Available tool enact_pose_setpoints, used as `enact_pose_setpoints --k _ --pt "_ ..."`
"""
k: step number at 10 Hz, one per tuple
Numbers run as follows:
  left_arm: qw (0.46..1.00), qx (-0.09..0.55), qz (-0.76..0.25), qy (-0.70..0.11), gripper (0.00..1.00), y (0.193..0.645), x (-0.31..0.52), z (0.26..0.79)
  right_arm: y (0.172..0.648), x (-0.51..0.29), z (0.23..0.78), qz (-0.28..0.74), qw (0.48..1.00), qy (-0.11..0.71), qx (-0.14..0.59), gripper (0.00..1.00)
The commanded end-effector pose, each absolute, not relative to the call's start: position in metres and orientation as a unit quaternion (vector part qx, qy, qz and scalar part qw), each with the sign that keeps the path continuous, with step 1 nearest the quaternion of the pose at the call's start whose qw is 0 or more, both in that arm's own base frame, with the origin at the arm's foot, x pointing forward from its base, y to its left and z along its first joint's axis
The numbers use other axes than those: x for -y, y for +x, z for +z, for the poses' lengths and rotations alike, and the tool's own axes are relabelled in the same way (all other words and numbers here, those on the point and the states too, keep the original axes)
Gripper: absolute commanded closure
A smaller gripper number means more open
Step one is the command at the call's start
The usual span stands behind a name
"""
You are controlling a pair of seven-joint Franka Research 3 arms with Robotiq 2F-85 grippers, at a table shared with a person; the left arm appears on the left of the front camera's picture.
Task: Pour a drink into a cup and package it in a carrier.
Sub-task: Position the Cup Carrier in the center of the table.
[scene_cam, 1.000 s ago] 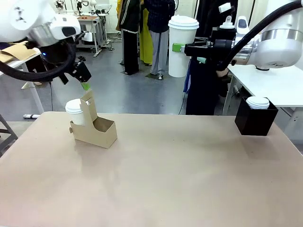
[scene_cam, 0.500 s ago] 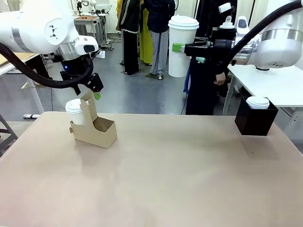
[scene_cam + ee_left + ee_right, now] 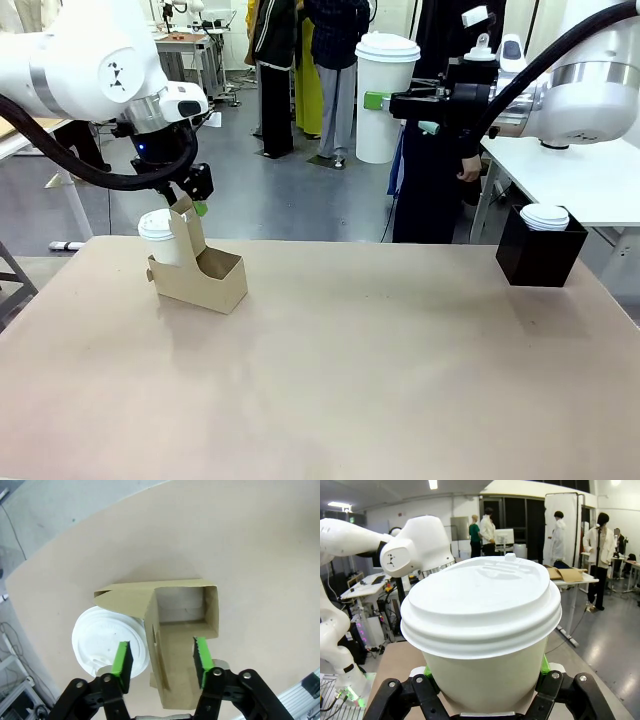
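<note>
The left hand (image 3: 196, 202) (image 3: 161, 661) hung over the carrier (image 3: 200, 276) (image 3: 182, 645) with its green pads (image 3: 121, 661) apart. The upright handle tab (image 3: 188, 222) (image 3: 154, 650) stood between them, and neither pad clearly touched it. From the front, the tab hid part of the fingertips. The carrier sat at the far left of the worktop (image 3: 350, 380). A second cup (image 3: 160, 236) (image 3: 106, 637) with a lid filled its left hole, the body mostly hidden by the cardboard wall. The right hole lay open. In the left wrist view the near end of the carrier showed between the fingers, just short of the hand.

The right hand (image 3: 400, 113) (image 3: 485, 680) was clamped on a lidded cup (image 3: 388, 95) (image 3: 482, 625), held high over the far right. The lid hid what was inside. A black box (image 3: 540, 258) of lids (image 3: 546, 215) stood at the far right corner. A person's hand (image 3: 468, 166) showed behind the right arm, the rest of the person mostly hidden.
</note>
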State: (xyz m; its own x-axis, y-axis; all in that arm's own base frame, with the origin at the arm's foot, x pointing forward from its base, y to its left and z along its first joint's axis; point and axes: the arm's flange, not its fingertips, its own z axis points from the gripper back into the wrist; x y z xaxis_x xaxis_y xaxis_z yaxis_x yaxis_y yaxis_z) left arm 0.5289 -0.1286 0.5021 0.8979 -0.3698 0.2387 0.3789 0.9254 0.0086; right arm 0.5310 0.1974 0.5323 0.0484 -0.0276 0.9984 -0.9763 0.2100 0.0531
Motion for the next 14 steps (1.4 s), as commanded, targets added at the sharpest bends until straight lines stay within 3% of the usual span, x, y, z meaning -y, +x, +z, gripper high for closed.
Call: enact_pose_setpoints --k 1,7,8,9,12,14 --pt "0.975 0.123 -0.187 -0.008 1.0 0.527 0.125 0.505 0.529 -0.197 0.535 0.432 0.549 0.461 0.547 0.19" --pt "0.978 0.123 -0.171 -0.003 1.0 0.526 0.126 0.505 0.529 -0.197 0.535 0.432 0.549 0.461 0.547 0.19" --pt "0.978 0.09 -0.189 -0.016 1.0 0.524 0.125 0.504 0.529 -0.197 0.535 0.432 0.549 0.461 0.547 0.19" --pt "0.975 0.116 -0.189 -0.015 1.0 0.529 0.125 0.501 0.529 -0.197 0.535 0.432 0.549 0.461 0.547 0.19" --pt "0.976 0.112 -0.189 -0.015 0.98 0.528 0.125 0.501 0.529 -0.197 0.535 0.432 0.549 0.461 0.547 0.19" --pt "0.974 0.145 -0.174 -0.009 0.98 0.512 0.125 0.525 0.529 -0.197 0.535 0.432 0.549 0.461 0.547 0.19"
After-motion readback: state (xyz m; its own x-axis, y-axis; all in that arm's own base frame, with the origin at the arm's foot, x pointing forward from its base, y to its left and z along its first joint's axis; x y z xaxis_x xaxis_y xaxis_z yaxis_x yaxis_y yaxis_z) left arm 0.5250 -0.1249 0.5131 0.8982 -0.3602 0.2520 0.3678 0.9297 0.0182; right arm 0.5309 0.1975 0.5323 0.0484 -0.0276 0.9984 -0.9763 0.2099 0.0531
